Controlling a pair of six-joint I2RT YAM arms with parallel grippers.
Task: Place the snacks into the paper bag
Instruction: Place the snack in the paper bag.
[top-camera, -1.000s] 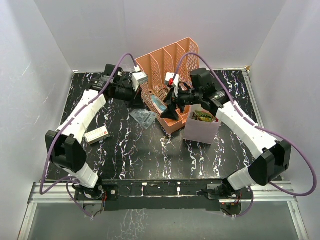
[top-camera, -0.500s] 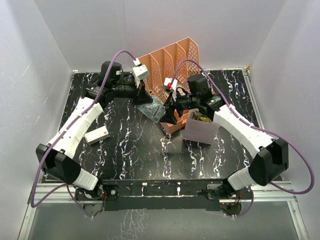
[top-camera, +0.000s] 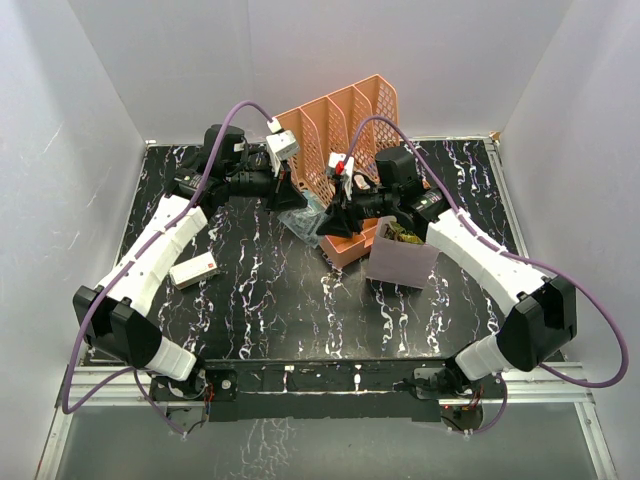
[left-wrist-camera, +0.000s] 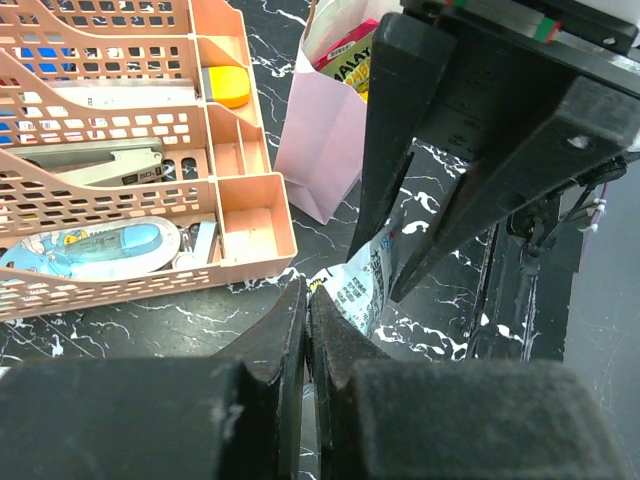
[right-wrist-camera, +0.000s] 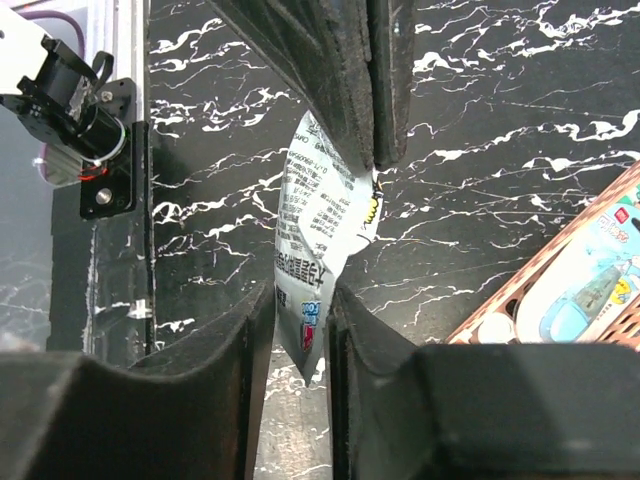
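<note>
A silver-white printed snack packet (right-wrist-camera: 315, 220) hangs in the air in front of the organiser, also visible as the packet (top-camera: 312, 213) between the two arms. My left gripper (left-wrist-camera: 308, 290) is shut on its upper corner; in the right wrist view the left gripper (right-wrist-camera: 372, 160) comes down from above. My right gripper (right-wrist-camera: 300, 300) has closed in on the packet's lower part, its fingers touching both edges. The pale mauve paper bag (top-camera: 400, 262) stands just right of the handover, holding other snacks (top-camera: 405, 233) such as a red and yellow wrapper (left-wrist-camera: 355, 60).
The peach mesh organiser (top-camera: 340, 130) stands right behind both grippers, with pens and a stapler in its slots (left-wrist-camera: 100, 165). A white and red packet (top-camera: 195, 268) lies on the black marbled table at the left. White walls close in the table.
My left arm lifted the silver packet off the table and carried it right toward the right gripper. The right gripper's jaws narrowed from wide open onto the packet.
</note>
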